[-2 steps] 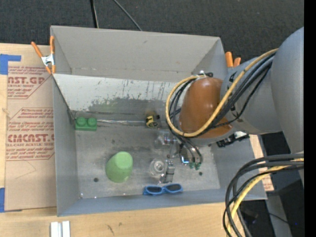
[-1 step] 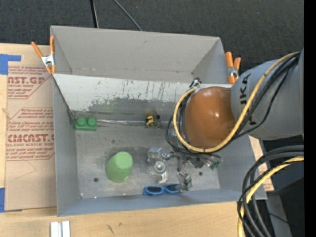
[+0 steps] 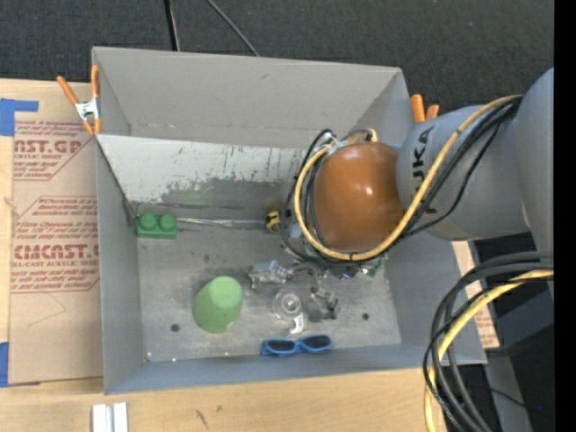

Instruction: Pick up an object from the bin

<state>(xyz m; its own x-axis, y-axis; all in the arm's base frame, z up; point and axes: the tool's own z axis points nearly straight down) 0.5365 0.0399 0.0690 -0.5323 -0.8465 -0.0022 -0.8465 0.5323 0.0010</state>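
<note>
camera view looks down into a grey metal bin point(image 3: 117, 268) whose floor is dull and speckled. its sloped back wall point(image 3: 225, 165) is streaked with dark scuffs and scratches. the bin sits on a pale wooden desk point(image 3: 270, 408) that shows along the bottom edge, and dark carpeted floor point(image 3: 360, 16) lies beyond the far rim. the grey arm point(image 3: 486, 169) comes in from the right, with a glossy orange cover point(image 3: 355, 196) at its wrist and yellow and black cables point(image 3: 306, 205) looped around it. below the cover the hand point(image 3: 301, 288) is down near the bin floor, right of centre, just over a small clear round thing point(image 3: 288, 305) lying there. whether the hand is open or closed cannot be told, as the cover and shiny metal parts hide it. a green cup point(image 3: 217, 304) lies tipped on its side to the left of the clear thing, near but apart. blue sunglasses point(image 3: 296, 345) rest against the near wall, just in front of the hand. a green block point(image 3: 156, 226) with two studs sits well apart at the foot of the back wall, on the left.
</note>
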